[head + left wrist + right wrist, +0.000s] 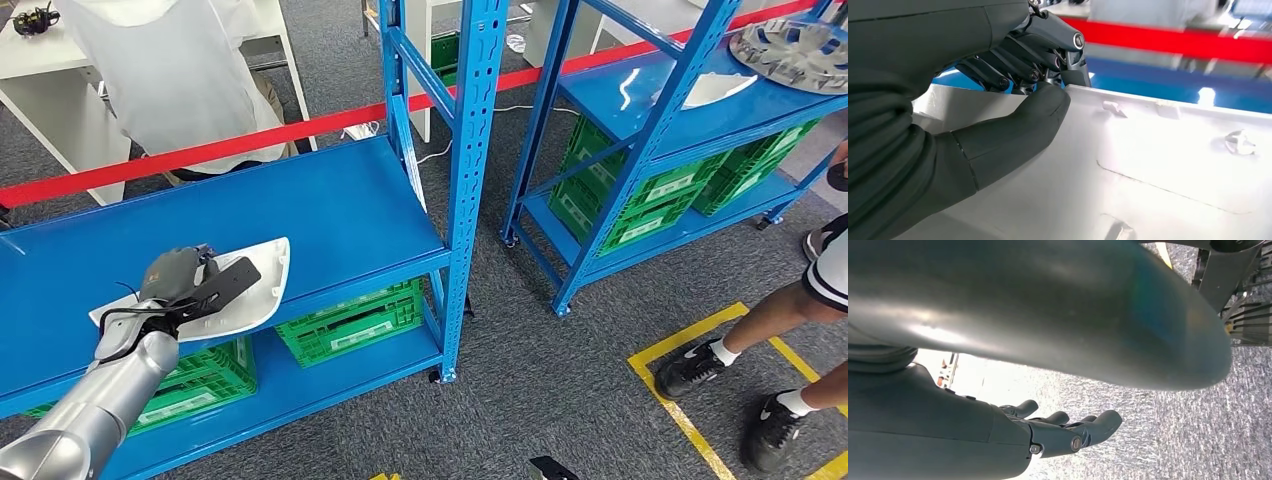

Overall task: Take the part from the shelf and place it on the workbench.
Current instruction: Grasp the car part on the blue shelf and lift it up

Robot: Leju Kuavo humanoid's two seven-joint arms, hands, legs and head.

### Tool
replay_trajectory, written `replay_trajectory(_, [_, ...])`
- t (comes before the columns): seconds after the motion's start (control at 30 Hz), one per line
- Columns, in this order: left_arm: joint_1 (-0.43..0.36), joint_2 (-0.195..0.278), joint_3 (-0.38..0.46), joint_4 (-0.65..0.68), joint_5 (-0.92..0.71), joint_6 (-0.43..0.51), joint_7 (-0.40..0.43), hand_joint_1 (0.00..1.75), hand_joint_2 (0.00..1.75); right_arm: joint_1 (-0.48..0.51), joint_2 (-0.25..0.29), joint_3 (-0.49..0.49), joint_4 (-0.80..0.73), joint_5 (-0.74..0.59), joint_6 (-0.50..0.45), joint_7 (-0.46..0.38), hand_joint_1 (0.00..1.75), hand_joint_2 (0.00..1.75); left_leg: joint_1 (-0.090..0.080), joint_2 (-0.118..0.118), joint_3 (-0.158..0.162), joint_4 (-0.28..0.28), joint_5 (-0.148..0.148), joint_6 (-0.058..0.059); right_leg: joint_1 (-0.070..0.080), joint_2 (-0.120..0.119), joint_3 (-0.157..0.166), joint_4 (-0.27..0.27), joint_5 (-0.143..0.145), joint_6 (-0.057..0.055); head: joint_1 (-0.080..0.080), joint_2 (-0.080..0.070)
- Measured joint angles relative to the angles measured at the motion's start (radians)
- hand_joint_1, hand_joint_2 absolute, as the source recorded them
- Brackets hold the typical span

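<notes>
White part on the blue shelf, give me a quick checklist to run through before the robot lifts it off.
1. Left hand on the white part: ok; thumb on one face, fingers over the rim.
2. Grip firm enough to carry: cannot tell.
3. Part clear of the blue upright: ok, it stands apart to one side.
4. Nothing lying on the part: ok.
5. Right hand free: ok, fingers apart, holding nothing.
6. Person's feet away from the shelf: ok for now, near the yellow floor line.
</notes>
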Motion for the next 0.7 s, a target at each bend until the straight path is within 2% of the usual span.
replay_trajectory(0.17, [-0.028,-0.031,0.063,-0.021,0.089,0.026,-0.118,1.75,1.75,0.000,0.001,-0.014,0.000,-0.002,-0.001,0.000,0.00,0.00,0.000,0.000,0.000,0.000,0.000,0.000,0.000,0.000,0.000,0.000,0.000,0.000,0.000,0.000])
replay_trajectory(0.43, [-0.112,-0.102,0.187,-0.099,0.250,-0.046,-0.293,1.75,1.75,0.003,0.002,-0.044,0.000,-0.020,-0.001,0.000,0.00,0.00,0.000,0.000,-0.001,0.001,0.000,0.000,0.000,0.000,0.000,0.000,0.001,0.001,0.000,0.000])
replay_trajectory(0.57, [-0.140,-0.115,0.202,-0.164,0.280,-0.084,-0.320,1.75,1.75,0.006,0.003,-0.055,0.000,-0.023,-0.001,0.000,0.00,0.00,0.000,0.001,-0.001,0.001,0.000,0.000,0.000,0.000,0.000,0.000,0.001,0.001,0.000,0.000])
replay_trajectory(0.7, [-0.161,-0.111,0.197,-0.228,0.288,-0.144,-0.301,1.75,1.75,0.007,0.004,-0.066,0.000,-0.020,0.000,0.000,0.00,0.00,0.000,0.001,-0.001,0.000,0.000,0.000,0.000,0.000,0.000,0.000,0.001,0.001,0.000,0.000])
